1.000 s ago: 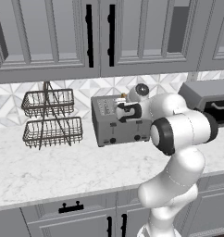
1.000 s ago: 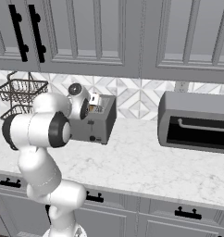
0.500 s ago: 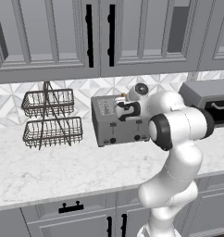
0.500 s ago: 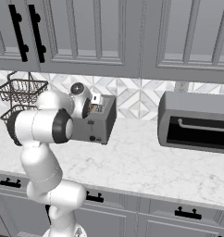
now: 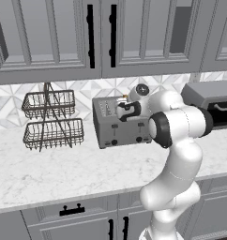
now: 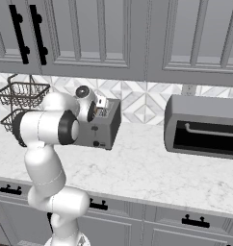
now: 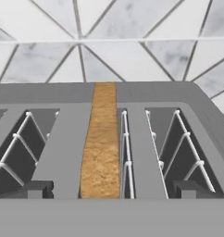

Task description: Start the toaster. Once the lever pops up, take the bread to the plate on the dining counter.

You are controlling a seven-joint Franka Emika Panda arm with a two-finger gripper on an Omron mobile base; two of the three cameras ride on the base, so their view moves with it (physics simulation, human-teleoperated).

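The grey four-slot toaster (image 5: 119, 132) (image 6: 103, 133) stands on the marble worktop by the backsplash. From above, the toaster top (image 7: 63, 139) shows wire-lined slots. The bread (image 7: 101, 148), a golden-tan slice seen edge-on, stands in one middle slot. My gripper (image 7: 112, 189) (image 5: 123, 110) (image 6: 100, 110) hovers over the toaster top, open, with one dark fingertip (image 7: 36, 188) on either side of the bread's slot. Nothing is held. The arm hides part of the toaster front. The plate and dining counter are out of view.
A larger toaster oven (image 5: 213, 102) (image 6: 205, 126) sits to the toaster's right. A two-tier wire basket (image 5: 52, 119) (image 6: 19, 96) stands to its left. Upper cabinets (image 5: 101, 37) hang above, and open marble worktop (image 5: 64, 173) lies in front.
The hand has edged a little forward over the toaster top, and the elbow has shifted with it. The toaster and bread have not moved.
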